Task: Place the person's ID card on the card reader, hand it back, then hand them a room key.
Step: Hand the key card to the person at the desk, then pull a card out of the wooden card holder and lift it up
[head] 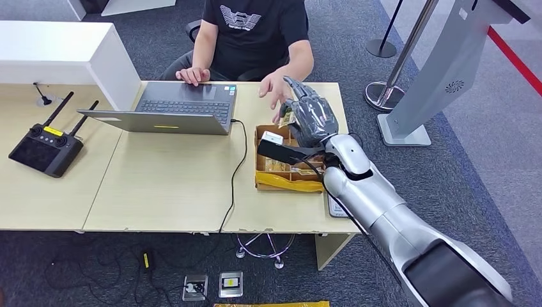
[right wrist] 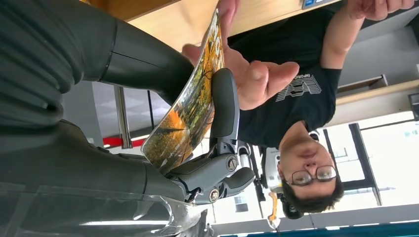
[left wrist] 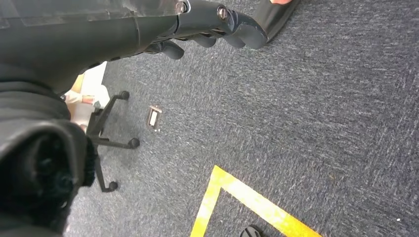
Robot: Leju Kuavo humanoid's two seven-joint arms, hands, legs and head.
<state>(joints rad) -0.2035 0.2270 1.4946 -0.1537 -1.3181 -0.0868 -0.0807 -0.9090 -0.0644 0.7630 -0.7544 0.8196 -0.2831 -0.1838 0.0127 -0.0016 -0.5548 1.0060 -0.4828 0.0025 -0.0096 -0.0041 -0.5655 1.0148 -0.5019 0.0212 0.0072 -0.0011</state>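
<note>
Pale wood bench (head: 160, 192) on dark carpet. Right hand (head: 311, 117) raised over far bench edge, fingers (right wrist: 225, 111) clamped on card with autumn-foliage print (right wrist: 190, 106), held out to seated person's open hand (right wrist: 247, 74) just beside it. Cardboard tray (head: 284, 181) of cards beneath the wrist. Open laptop (head: 176, 109) and black remote controller (head: 45, 148) on bench. Left hand (left wrist: 217, 24) hanging over carpet, fingers open, holding nothing.

a pale wooden worktop (head: 172, 185) carries an open grey laptop (head: 172, 109) with a black cable (head: 235, 173), a black remote controller (head: 46, 148) and a compartmented box (head: 284, 167).
</note>
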